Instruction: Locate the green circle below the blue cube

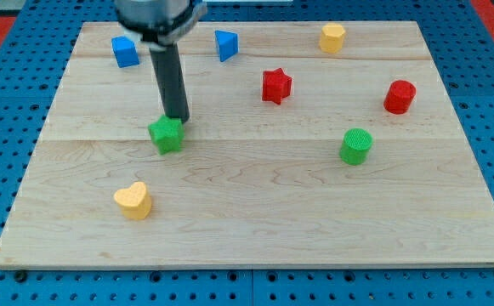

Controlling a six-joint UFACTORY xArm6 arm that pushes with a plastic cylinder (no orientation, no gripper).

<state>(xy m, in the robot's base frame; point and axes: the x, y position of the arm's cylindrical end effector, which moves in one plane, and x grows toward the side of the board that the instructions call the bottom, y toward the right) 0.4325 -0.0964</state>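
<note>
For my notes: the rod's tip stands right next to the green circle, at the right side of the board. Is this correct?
No. In the camera view my tip touches the green star, left of centre. The green circle sits alone at the right side of the board.

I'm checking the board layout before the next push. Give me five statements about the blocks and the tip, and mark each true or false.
1. My tip is right at the top edge of the green star block. True.
2. The green circle sits directly below the blue cube. False: it lies far toward the view's right, below the red cylinder.
3. The yellow heart is the block nearest the view's bottom. True.
4. The red star touches the blue triangular block. False: bare wood separates them.
5. Two yellow blocks are on the board. True: the heart and a yellow block near the view's top.
</note>
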